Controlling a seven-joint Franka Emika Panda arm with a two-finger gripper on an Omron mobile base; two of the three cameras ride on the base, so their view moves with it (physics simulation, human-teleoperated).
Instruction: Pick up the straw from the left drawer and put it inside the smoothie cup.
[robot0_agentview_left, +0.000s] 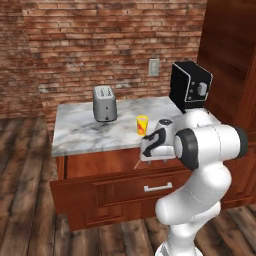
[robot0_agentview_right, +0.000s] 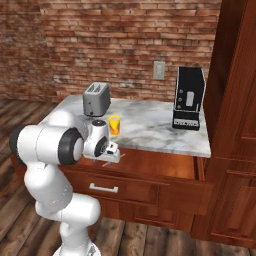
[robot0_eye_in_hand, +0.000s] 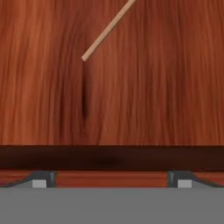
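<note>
Gripper (robot0_eye_in_hand: 111, 181) nearest, fingertips (robot0_eye_in_hand: 40, 179) spread wide, nothing between them, hovering over the drawer (robot0_agentview_left: 100, 192) just inside its front edge. Released, grasping nothing.

Drawer is pulled out, so the opening part looks done. Straw (robot0_eye_in_hand: 107, 29) lies flat on the drawer floor, slanted, its near end ahead of the gripper and apart from it, not between the jaws. In the left base view the straw (robot0_agentview_left: 138, 163) pokes out just beside the hand, over the drawer's middle.

Past the drawer, on the counter (robot0_agentview_left: 80, 132) above it, the cup (robot0_agentview_left: 142, 124) stands upright near the front edge, almost straight behind the hand. No straw in it. Toaster (robot0_agentview_left: 105, 103) sits farther back and left of the cup; black appliance (robot0_agentview_left: 189, 86) at the counter's far right by the cabinet.

Judgement: early stage. Left to do: shift forward onto the straw, close on it, lift, carry up to the cup, drop it in. Straw is thin and flat on wood, so the pinch looks fiddly.
</note>
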